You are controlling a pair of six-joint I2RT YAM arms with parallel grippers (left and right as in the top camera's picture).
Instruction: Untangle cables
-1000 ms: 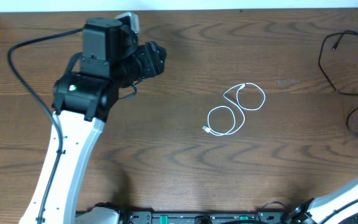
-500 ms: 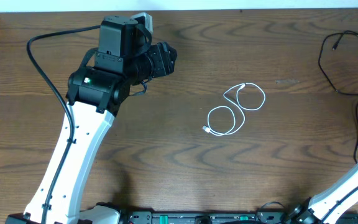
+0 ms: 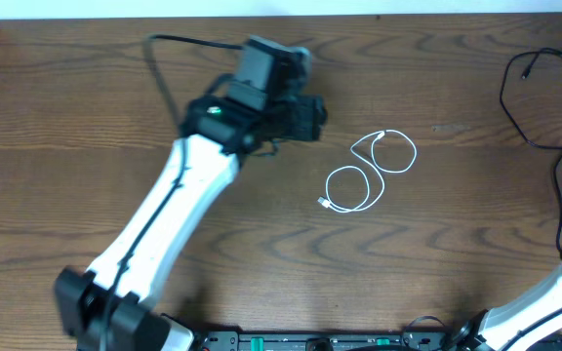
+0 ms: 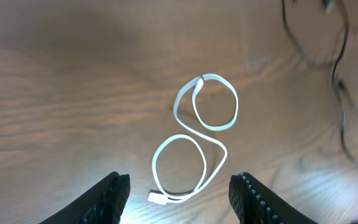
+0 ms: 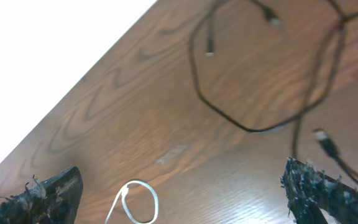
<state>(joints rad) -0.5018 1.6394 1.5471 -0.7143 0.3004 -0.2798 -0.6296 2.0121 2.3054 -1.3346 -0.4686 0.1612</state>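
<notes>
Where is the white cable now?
Overhead view: the white cable lies near table centre, just right of the open left gripper and well left of the black cable.

The left arm is extended diagonally forward, and the left claw is held spread, nothing gripped. The right claw is likewise held wide apart.

Overhead straight down on table, L wrist close over white cable, R wrist oblique, shares it

One white cable, one black cable, two arms, one table.
</notes>
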